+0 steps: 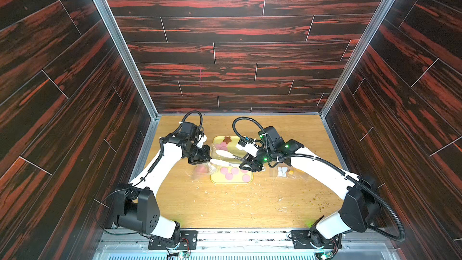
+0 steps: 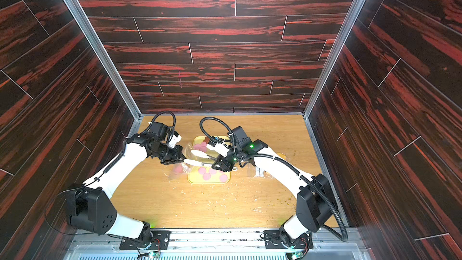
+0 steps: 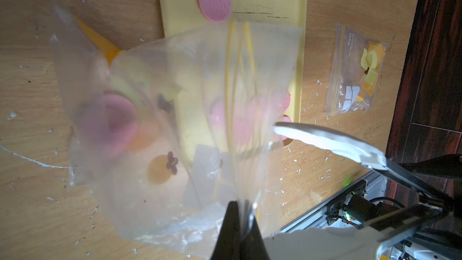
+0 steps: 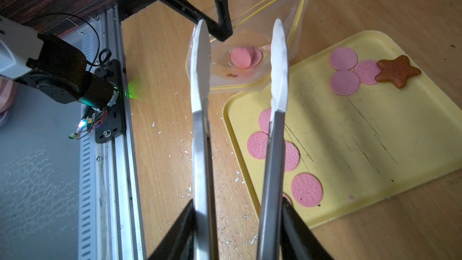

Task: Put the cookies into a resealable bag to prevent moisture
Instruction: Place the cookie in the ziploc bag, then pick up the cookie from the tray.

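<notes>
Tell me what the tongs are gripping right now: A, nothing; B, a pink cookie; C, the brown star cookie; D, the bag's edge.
A: the tongs stand spread with nothing between their white tips; the brown star cookie lies on the yellow tray, and the left gripper pinches the bag.

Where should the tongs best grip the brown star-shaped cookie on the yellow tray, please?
Probably across the centre of the brown star-shaped cookie, in two notches, from above: it lies flat on the yellow tray, and one arm overlaps a pink round cookie.
</notes>
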You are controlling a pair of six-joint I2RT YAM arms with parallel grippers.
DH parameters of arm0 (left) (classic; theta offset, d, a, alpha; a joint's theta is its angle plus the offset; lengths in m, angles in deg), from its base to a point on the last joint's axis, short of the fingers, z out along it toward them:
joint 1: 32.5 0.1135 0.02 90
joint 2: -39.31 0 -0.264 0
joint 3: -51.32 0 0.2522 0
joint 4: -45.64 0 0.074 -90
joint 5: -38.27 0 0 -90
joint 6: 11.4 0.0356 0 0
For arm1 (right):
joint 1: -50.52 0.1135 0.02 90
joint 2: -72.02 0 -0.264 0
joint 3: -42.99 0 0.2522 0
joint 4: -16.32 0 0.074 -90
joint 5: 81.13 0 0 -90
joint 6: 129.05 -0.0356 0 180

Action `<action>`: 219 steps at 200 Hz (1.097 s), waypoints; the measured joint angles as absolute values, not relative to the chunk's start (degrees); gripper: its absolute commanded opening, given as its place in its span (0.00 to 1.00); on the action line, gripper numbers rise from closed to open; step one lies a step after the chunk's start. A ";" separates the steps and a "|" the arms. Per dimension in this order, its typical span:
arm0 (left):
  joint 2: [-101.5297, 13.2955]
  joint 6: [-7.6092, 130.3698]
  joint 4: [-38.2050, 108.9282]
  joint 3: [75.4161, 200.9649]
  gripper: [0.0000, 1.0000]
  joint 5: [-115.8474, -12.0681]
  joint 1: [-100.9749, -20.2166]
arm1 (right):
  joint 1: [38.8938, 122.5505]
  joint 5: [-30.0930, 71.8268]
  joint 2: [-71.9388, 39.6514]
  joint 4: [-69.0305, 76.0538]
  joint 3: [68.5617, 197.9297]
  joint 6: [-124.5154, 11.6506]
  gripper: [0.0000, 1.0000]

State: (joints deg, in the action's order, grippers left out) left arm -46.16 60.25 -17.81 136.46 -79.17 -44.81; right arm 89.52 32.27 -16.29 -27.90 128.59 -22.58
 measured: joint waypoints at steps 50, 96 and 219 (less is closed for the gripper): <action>-46.12 60.25 -17.83 136.48 0.00 -78.45 -44.81 | 84.15 24.07 -6.00 -29.73 120.89 -23.39 0.51; -46.12 60.27 -17.94 137.01 0.00 -78.25 -44.81 | 91.16 17.29 -10.57 -31.48 119.28 -22.60 0.51; -46.12 60.64 -18.10 137.09 0.00 -78.06 -44.81 | 96.63 11.20 -27.29 -32.16 129.37 -20.44 0.51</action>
